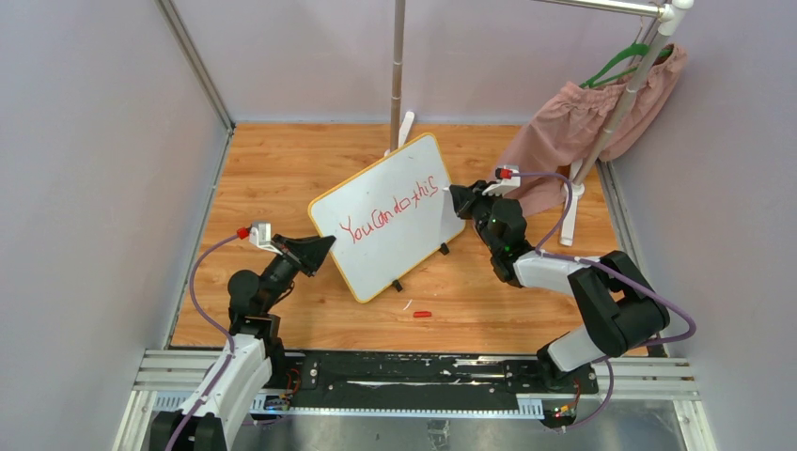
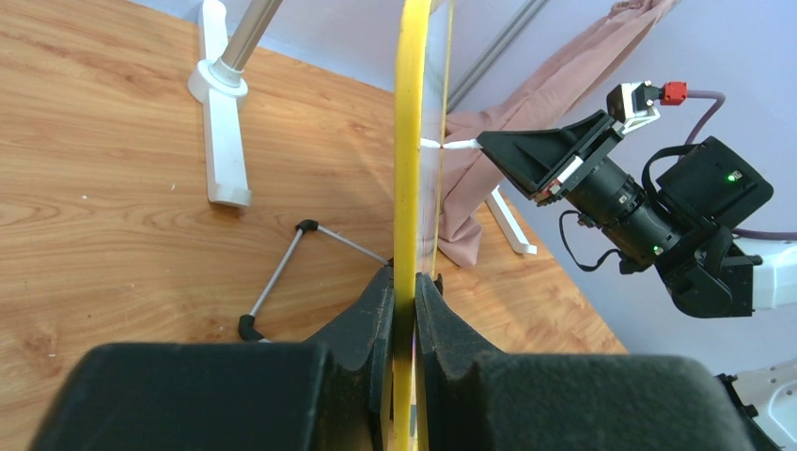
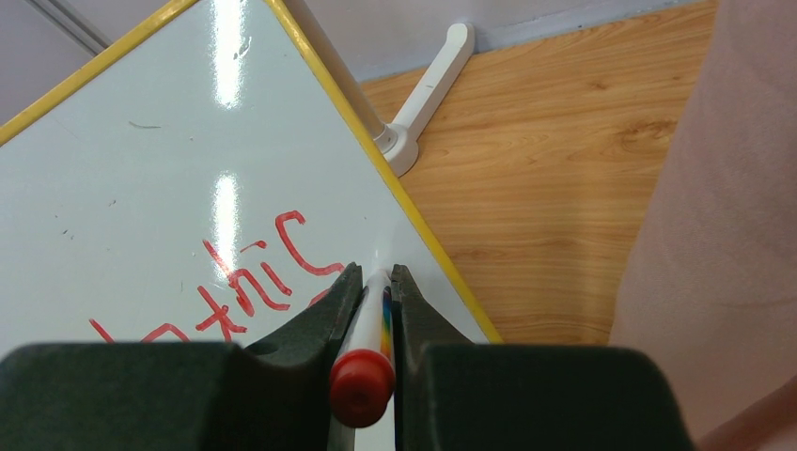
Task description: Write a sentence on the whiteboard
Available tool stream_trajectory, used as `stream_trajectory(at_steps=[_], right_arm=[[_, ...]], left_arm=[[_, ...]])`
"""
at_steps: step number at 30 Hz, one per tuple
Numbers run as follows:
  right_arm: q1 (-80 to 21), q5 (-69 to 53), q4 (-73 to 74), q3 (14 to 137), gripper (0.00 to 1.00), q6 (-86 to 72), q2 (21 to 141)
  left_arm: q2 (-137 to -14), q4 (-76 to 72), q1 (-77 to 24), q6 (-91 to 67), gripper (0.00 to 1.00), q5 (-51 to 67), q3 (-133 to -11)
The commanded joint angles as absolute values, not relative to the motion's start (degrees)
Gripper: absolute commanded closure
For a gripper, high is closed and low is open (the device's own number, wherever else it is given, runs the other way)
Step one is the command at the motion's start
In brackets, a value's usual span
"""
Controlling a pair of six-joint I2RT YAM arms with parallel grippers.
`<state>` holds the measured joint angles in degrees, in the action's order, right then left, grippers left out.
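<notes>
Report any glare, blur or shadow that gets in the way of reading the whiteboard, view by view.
Top external: even light, the sentence on the whiteboard is sharp though small. Right wrist: two bright glare streaks on the board, one just above the letters; the marker and right gripper are soft, close foreground. Left wrist: board seen edge-on, no writing visible; left gripper blurred and dark.

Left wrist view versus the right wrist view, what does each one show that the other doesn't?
Only the left wrist view shows the left gripper clamped on the whiteboard's yellow rim, seen edge-on, with the right gripper beyond it. Only the right wrist view shows the red writing on the board face and the red end of the marker held between the right jaws. Both show the board, the wooden table and the pink cloth.
</notes>
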<state>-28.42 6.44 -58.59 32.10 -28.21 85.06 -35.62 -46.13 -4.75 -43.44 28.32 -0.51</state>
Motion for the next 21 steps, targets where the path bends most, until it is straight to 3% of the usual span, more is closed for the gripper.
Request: stream_trajectory(at_steps=[1, 21], right_arm=[[-27.8, 5.0, -57.4, 32.2, 1.0, -29.0, 84.6], [-27.7, 6.0, -53.6, 32.3, 1.0, -28.5, 78.4]], left_arm=[[-35.6, -45.1, -5.1, -41.5, 1.0, 27.9, 8.5], [-35.8, -45.0, -5.1, -41.5, 1.0, 27.3, 8.5]])
